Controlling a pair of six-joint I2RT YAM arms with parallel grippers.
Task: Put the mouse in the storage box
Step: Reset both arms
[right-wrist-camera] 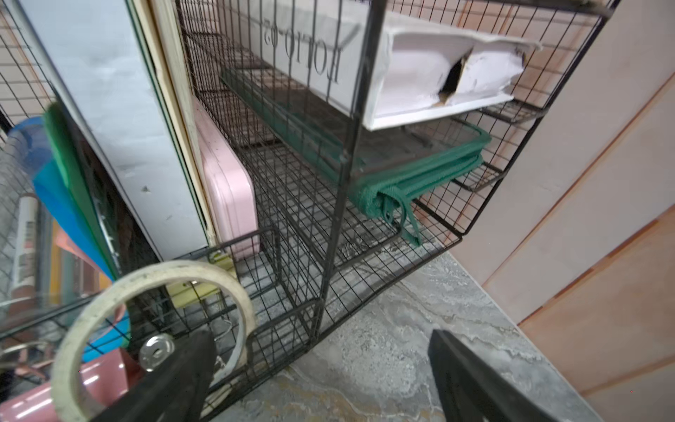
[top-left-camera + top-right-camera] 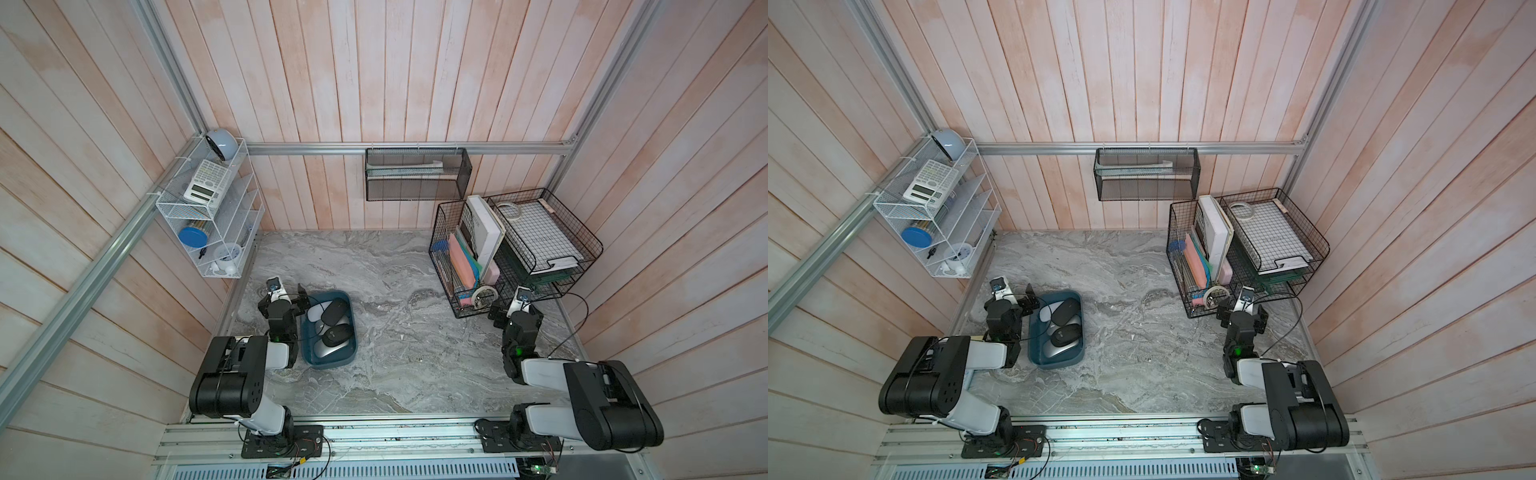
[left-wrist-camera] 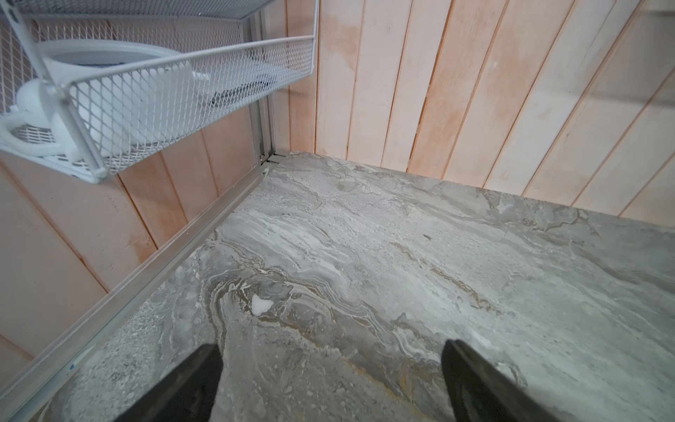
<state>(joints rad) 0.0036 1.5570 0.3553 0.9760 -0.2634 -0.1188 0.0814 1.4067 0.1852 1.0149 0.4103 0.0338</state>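
White wire rack (image 2: 208, 216) hangs far left, clear of the work. Near it the left tool (image 3: 330, 350) hovers spread and empty over bare counter (image 3: 365, 255), just beside the teal storage box (image 2: 332, 365) — mice (image 2: 334, 312) piled inside, none loose outside, so the job looks finished. Far right, the right tool (image 1: 321, 336) — spread, empty — faces the black wire baskets (image 2: 457, 249).

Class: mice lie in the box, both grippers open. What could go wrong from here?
The left gripper hangs close beside the box; a swing could shove it. The right gripper sits near the wire basket and tape roll; moving forward might snag them. The mice are piled, so a knock may spill one.
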